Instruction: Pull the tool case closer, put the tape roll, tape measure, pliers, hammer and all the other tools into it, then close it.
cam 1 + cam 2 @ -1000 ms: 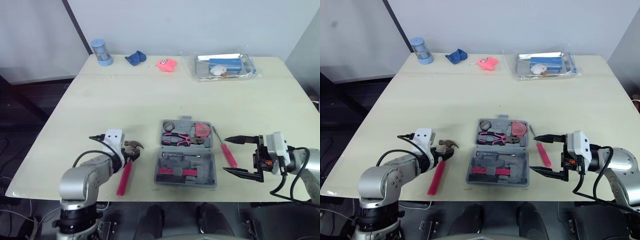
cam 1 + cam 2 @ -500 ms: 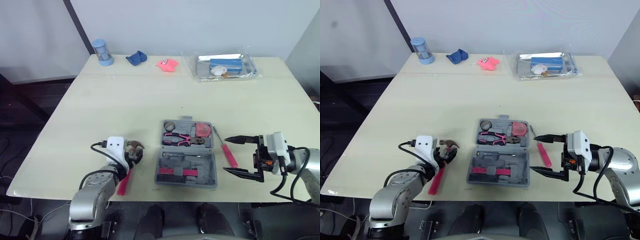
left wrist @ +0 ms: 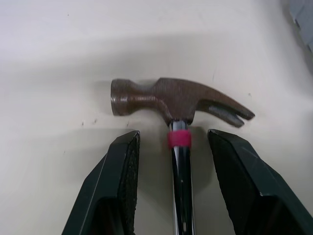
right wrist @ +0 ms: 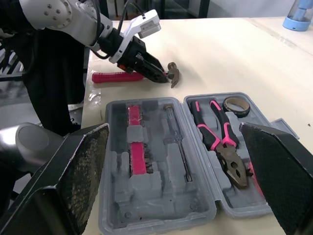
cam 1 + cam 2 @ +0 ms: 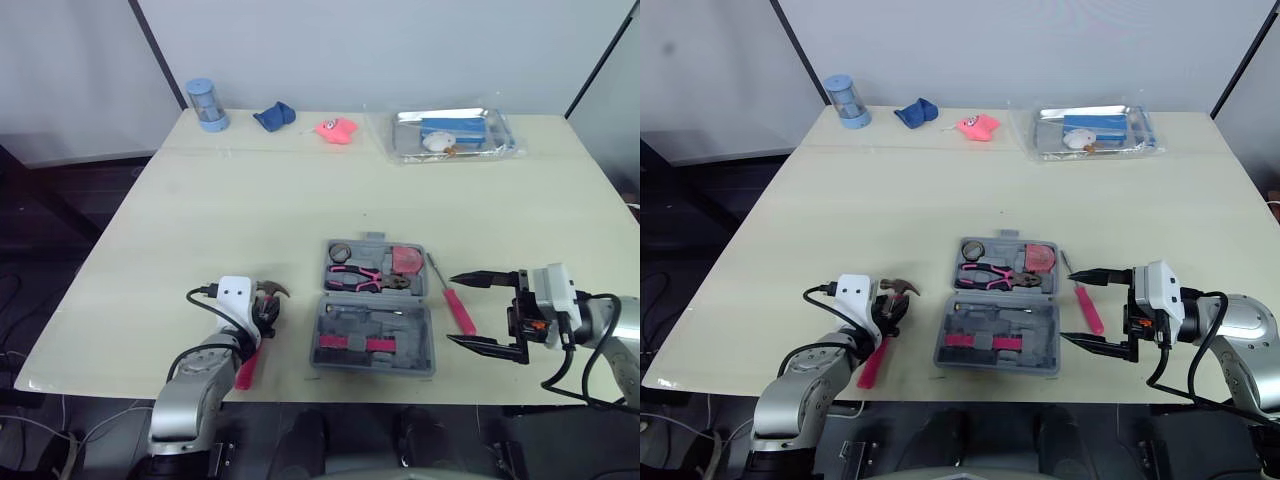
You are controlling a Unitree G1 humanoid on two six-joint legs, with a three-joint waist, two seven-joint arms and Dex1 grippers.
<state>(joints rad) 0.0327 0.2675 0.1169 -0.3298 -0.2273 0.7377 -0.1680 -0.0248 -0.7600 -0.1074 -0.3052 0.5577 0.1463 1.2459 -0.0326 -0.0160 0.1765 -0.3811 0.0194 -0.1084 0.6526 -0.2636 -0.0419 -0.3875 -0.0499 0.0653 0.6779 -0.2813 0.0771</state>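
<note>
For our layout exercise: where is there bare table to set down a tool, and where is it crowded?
Free: the wide middle band between tool case and the far row, blue cup to plastic bag. Crowded: the near edge, where hammer, screwdriver, left gripper and right gripper flank that case.

Along the far edge of the table (image 5: 250, 210) in front of me, four things lie in a loose row. At the far left corner a blue cup (image 5: 208, 104) stands upright. Just to its right lies a crumpled blue cloth (image 5: 272, 117), and near that a small pink thing (image 5: 336, 129) whose kind I cannot make out. Farther right, apart from these, lies a clear plastic bag (image 5: 452, 133) holding something blue and something white. A pale wall (image 5: 400, 50) rises behind the table, and a dark floor (image 5: 50, 230) shows on my left.
</note>
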